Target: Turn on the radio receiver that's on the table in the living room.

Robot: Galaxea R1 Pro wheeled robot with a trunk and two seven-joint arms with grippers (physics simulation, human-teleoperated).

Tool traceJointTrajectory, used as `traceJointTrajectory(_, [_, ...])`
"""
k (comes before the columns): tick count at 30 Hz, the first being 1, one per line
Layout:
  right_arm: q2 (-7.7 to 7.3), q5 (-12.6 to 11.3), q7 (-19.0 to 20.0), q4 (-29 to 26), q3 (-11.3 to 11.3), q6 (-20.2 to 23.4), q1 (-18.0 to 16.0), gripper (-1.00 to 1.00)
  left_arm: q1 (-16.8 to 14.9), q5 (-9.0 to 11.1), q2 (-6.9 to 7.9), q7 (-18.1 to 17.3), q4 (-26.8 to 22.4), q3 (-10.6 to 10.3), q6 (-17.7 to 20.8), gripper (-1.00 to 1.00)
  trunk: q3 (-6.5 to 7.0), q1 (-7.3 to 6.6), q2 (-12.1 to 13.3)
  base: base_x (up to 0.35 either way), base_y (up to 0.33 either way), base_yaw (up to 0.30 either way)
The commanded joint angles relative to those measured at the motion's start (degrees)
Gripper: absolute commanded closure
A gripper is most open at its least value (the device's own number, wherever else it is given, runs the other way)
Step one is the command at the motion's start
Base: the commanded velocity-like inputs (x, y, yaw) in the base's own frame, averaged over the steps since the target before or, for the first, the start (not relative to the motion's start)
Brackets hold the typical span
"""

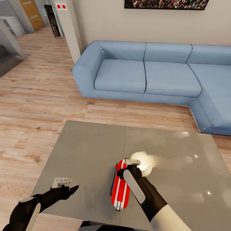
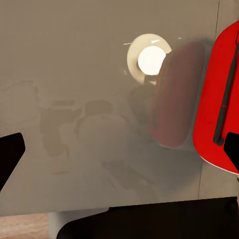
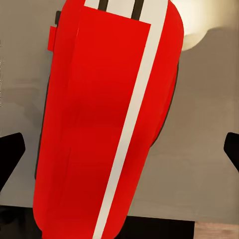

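Note:
The red radio receiver (image 1: 120,187) sits on the glossy grey table (image 1: 89,150) near its front edge, its white-striped narrow edge facing up. My right gripper (image 1: 126,166) hovers right over the radio's far end. In the right wrist view the radio (image 3: 99,134) lies between the widely spread dark fingertips (image 3: 10,154) of the right gripper (image 3: 119,149), which is open. My left gripper (image 1: 65,185) is open above the table's front left part, well left of the radio. The left wrist view catches the radio (image 2: 219,99) with its thin dark handle from the side.
A blue L-shaped sofa (image 1: 144,73) runs behind the table and forward to about its far right corner, under a framed crowd picture (image 1: 166,4). Light wood floor (image 1: 38,106) stretches left towards a hallway. A bright lamp glare (image 1: 142,160) reflects on the tabletop beside the radio.

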Motion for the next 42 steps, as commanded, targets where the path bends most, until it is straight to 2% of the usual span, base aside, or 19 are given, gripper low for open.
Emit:
traceJointTrajectory(1, [0.0, 0.0, 0.3, 0.0, 0.0, 0.0, 0.0, -1.0, 0.0, 0.0, 0.0, 0.0, 0.0, 0.0, 0.0, -1.0, 0.0, 0.0, 0.0, 0.0, 0.0, 0.0])
traceJointTrajectory(6, [0.0, 0.0, 1.8, 0.1, 0.2, 0.0, 0.0, -1.0, 0.0, 0.0, 0.0, 0.0, 0.0, 0.0, 0.0, -1.0, 0.0, 0.0, 0.0, 0.0, 0.0, 0.0])
traceJointTrajectory(10, [0.0, 0.0, 2.3, 0.1, 2.5, -0.8, 0.0, -1.0, 0.0, 0.0, 0.0, 0.0, 0.0, 0.0, 0.0, -1.0, 0.0, 0.0, 0.0, 0.0, 0.0, 0.0])
traceJointTrajectory(13, [0.0, 0.0, 2.5, 0.6, 3.2, -1.8, 0.0, -1.0, 0.0, 0.0, 0.0, 0.0, 0.0, 0.0, 0.0, -1.0, 0.0, 0.0, 0.0, 0.0, 0.0, 0.0])
traceJointTrajectory(20, [0.0, 0.0, 3.4, 3.8, 3.5, -3.6, 0.0, -1.0, 0.0, 0.0, 0.0, 0.0, 0.0, 0.0, 0.0, -1.0, 0.0, 0.0, 0.0, 0.0, 0.0, 0.0])
traceJointTrajectory(42, [0.0, 0.0, 4.5, 9.4, 3.6, -6.6, -1.3, -1.0, 0.0, 0.0, 0.0, 0.0, 0.0, 0.0, 0.0, -1.0, 0.0, 0.0, 0.0, 0.0, 0.0, 0.0])
